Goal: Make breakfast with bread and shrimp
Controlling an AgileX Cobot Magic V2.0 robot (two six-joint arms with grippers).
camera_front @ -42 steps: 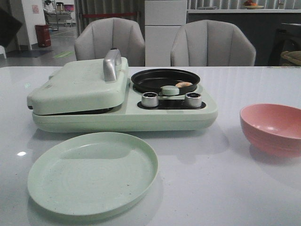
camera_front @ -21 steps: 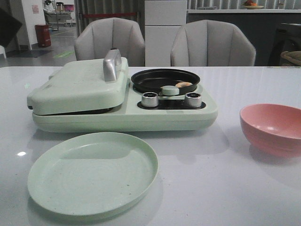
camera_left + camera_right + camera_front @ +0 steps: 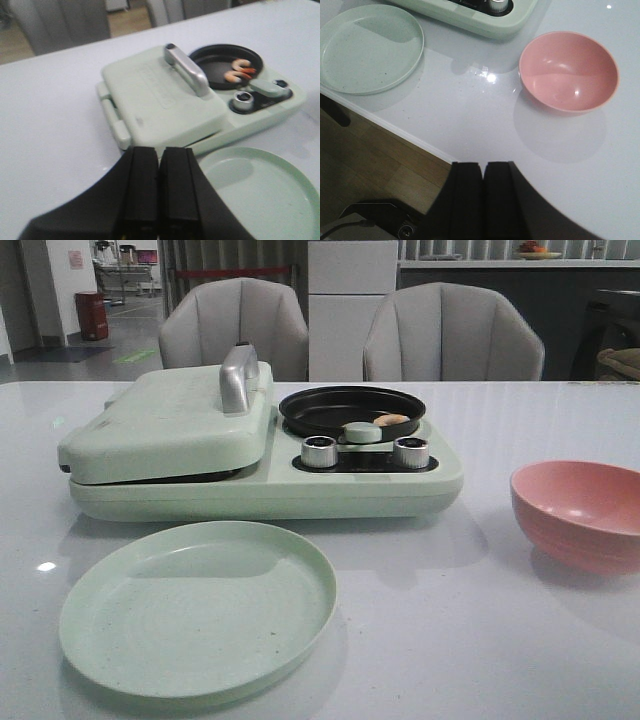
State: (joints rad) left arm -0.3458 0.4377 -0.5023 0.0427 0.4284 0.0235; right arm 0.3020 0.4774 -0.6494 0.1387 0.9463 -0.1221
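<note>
The closed lid point(image 3: 165, 420) of the pale green breakfast maker point(image 3: 262, 455) sits at centre-left of the front view, its metal handle point(image 3: 238, 377) running front to back along the lid's right edge. In the left wrist view this handle lies up and right of the left tool point(image 3: 159, 187), long axis slanting from upper left to lower right. The left tool looks nearer to it than the right tool point(image 3: 483, 192), which hangs over the worktop point(image 3: 480, 640) edge near the pink bowl point(image 3: 568, 70). Both tools are closed on nothing, fingers pressed together.

No bread is visible; it may lie under the lid, but the narrow dark gap beneath it shows nothing clear. The shrimp point(image 3: 239, 70) lies in the small black pan point(image 3: 351, 408) on the maker's right half, behind the two silver knobs point(image 3: 319, 451); the left wrist view shows two curled pink-orange pieces, the front view only a pale sliver near the pan's right front.

The green plate point(image 3: 197, 609) in the lower left of the front view holds nothing, and the pink bowl at right is likewise bare inside.

Likely next: lifting the lid by its handle, gripping across its short axis.
</note>
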